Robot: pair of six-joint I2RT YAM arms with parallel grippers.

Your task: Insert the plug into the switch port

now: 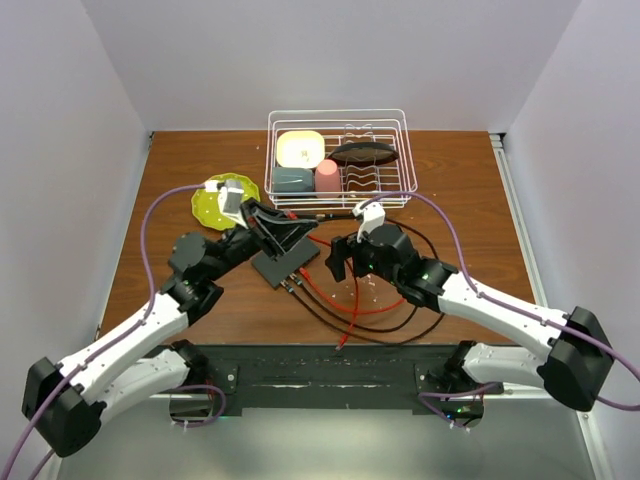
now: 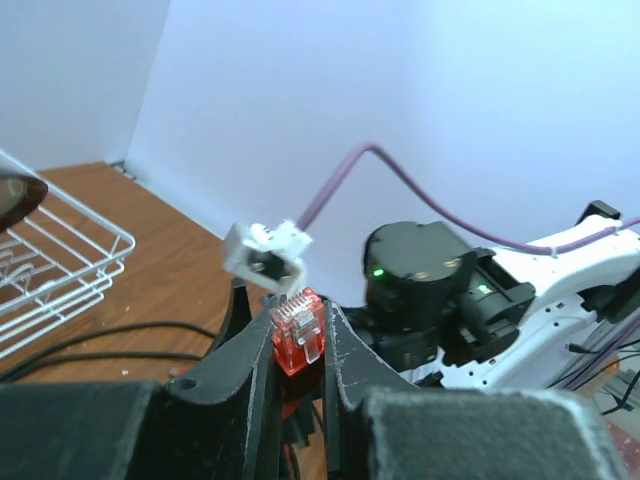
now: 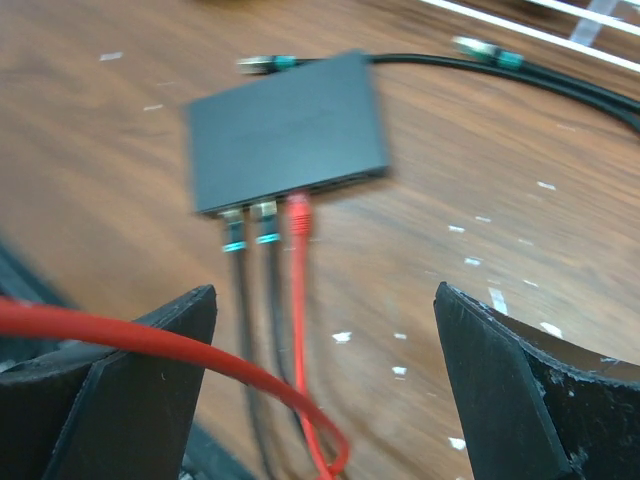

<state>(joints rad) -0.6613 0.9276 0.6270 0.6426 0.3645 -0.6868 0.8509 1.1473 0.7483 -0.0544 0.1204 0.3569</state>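
You have a brown wood-grain worktop [image 1: 470,210] boxed by plain white walls [image 1: 330,60] at 9, 12 and 3 o'clock, with a black mounting strip [image 1: 320,368] at 6; a white wire rack [image 1: 385,178] sits at 12 and a yellow-green plate [image 1: 212,200] at 10. The switch [image 1: 285,266] lies flat near the centre, sockets facing 5 o'clock (its top is blurred in your right wrist view, so any lettering cannot be told); two black cables [image 3: 245,300] and a red connector [image 3: 299,215] sit in that edge. Your left tool [image 2: 297,312] pinches the red plug [image 2: 298,340] over the switch's 12 o'clock edge; your right tool [image 3: 325,295] is spread wide at the switch's 3 o'clock; a red cable [image 3: 120,335] crosses one of its fingers.
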